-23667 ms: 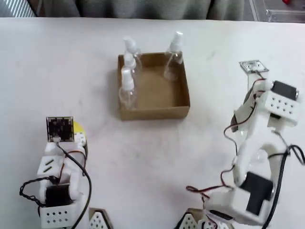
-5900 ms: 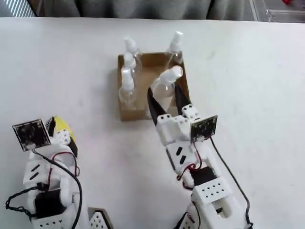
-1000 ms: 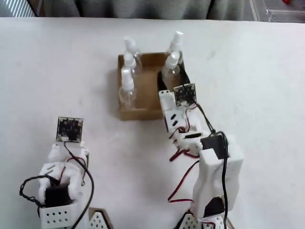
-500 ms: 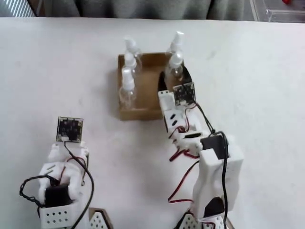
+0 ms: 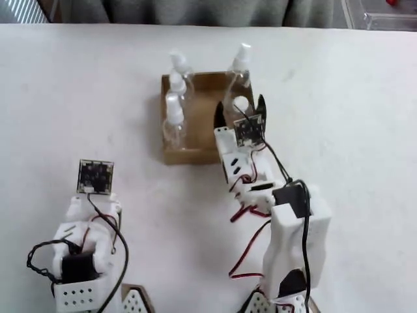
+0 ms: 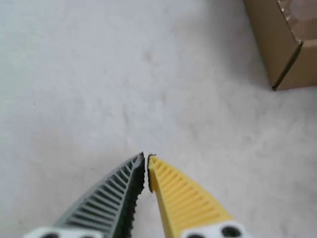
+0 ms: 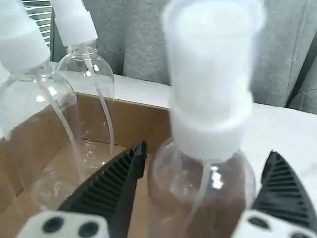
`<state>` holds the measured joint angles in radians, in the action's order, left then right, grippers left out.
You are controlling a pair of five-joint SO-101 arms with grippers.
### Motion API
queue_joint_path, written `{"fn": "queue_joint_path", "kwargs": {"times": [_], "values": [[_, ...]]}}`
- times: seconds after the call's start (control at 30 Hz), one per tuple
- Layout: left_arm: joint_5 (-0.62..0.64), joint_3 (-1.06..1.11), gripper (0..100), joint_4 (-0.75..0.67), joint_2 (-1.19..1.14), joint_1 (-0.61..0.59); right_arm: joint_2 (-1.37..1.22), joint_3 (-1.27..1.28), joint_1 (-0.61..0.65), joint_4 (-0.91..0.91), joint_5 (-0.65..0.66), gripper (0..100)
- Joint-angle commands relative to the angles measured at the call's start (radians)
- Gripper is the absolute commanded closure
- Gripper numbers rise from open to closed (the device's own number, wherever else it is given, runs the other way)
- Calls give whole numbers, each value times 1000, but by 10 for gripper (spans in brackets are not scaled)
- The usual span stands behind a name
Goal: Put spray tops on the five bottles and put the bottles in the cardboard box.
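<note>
The cardboard box (image 5: 189,156) sits mid-table with clear bottles standing in it, all wearing white spray tops. Three bottles (image 5: 173,98) line its left side and one (image 5: 238,64) stands at the back right corner. Another bottle (image 5: 240,106) stands at the box's right side, between the spread fingers of my right gripper (image 5: 240,112), which is open. In the right wrist view that bottle (image 7: 208,114) is upright between the black fingers (image 7: 116,186), apart from them. My left gripper (image 6: 146,159) is shut on nothing, low over bare table near the box's front left corner (image 6: 285,44).
My left arm (image 5: 88,215) rests folded at the front left of the table. My right arm (image 5: 290,228) stretches from the front edge up to the box. Two other bottles (image 7: 44,114) stand farther back in the box in the right wrist view.
My right gripper, which held the capped bottle over the box's right side, has opened; the bottle now stands free in the box. The left arm has not moved.
</note>
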<state>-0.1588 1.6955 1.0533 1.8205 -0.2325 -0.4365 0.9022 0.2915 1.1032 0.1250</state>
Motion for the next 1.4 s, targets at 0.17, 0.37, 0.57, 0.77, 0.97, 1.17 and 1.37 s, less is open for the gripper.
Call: {"fn": "queue_joint_path", "kwargs": {"times": [0.17, 0.37, 0.57, 0.77, 0.97, 1.17, 1.37], "values": [[-8, -3, 978, 3, 7, 10, 13, 2, 15, -4, 14, 687], [-8, -3, 978, 3, 7, 10, 13, 2, 13, -4, 14, 687], [-8, -3, 978, 3, 7, 10, 13, 2, 15, -4, 14, 687], [-8, -3, 978, 3, 7, 10, 13, 2, 12, -4, 11, 687], [-8, -3, 978, 3, 7, 10, 15, 0, 12, -4, 11, 687], [-8, -3, 978, 3, 7, 10, 15, -20, 8, 85, 15, 687], [-8, -3, 978, 2, 7, 10, 54, -15, 10, 85, 17, 687]]}}
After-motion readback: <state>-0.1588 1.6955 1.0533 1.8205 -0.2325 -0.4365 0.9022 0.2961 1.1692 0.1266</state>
